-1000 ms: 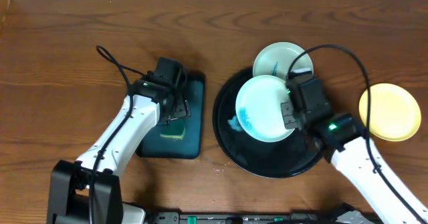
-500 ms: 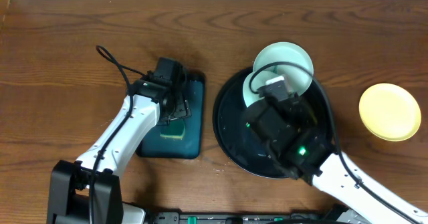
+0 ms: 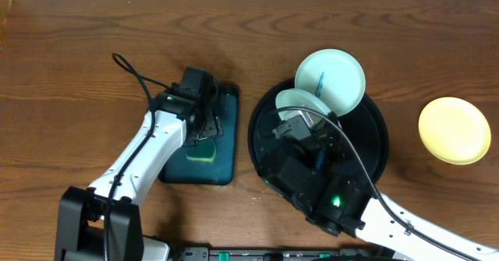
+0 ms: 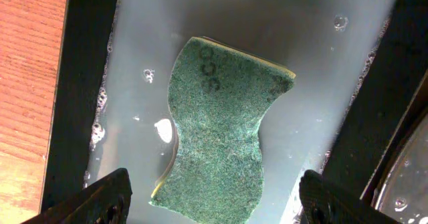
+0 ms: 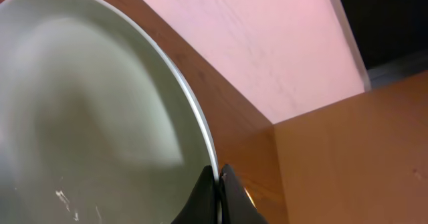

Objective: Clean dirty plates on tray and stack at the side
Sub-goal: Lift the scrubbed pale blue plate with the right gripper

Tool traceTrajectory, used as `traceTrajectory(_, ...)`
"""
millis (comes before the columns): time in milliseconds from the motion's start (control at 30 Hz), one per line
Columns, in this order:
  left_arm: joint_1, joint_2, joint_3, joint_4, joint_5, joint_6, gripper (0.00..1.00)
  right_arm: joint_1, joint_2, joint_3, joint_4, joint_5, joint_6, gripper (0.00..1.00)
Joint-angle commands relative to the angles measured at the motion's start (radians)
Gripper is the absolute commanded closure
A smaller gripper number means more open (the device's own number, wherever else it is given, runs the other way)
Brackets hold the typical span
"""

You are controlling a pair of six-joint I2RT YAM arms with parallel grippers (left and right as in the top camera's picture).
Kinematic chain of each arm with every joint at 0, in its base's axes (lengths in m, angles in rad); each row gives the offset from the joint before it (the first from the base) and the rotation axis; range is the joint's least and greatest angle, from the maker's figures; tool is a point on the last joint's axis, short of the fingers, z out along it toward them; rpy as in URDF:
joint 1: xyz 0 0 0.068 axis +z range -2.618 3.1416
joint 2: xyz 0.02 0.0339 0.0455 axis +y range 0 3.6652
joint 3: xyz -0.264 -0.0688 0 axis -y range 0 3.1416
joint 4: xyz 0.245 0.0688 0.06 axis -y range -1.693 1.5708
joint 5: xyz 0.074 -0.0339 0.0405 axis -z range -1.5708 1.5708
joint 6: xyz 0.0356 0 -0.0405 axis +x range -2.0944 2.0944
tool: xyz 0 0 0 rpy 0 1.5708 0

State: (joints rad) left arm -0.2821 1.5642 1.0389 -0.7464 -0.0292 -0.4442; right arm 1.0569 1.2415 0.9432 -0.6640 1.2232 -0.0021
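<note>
The black tray lies right of centre. My right gripper is shut on the rim of a mint-white plate and holds it tilted steeply over the tray. In the right wrist view its fingertips pinch the plate by its edge. A second mint-white plate with a blue streak rests on the tray's far rim. The pale yellow plate lies on the table at the right. My left gripper is open above the sponge, its fingers on either side of it.
The sponge lies in shallow soapy water in the rectangular dark-teal tray, left of the black tray. The teal tray's dark wall shows in the left wrist view. My right arm covers the black tray's near half. A black cable loops over the left arm.
My right arm has swung left over the black tray, and the held plate has gone from flat to steeply tilted. The left arm and the sponge have not moved.
</note>
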Motion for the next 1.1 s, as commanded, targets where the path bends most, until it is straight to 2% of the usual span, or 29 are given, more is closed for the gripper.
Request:
traceTrajectory(0, 0.005, 0.004, -0.001, 0.0, -0.008, 0.002, 0.19, 0.013, -0.005, 0.011, 0.01, 0.063, -0.015, 0.99)
traceTrajectory(300, 0.005, 0.004, -0.001, 0.0, -0.008, 0.002, 0.19, 0.013, -0.005, 0.011, 0.039, 0.063, -0.06, 0.99)
traceTrajectory(1067, 0.005, 0.004, -0.001, 0.0, -0.008, 0.002, 0.18, 0.013, -0.005, 0.011, 0.046, 0.063, -0.059, 0.99)
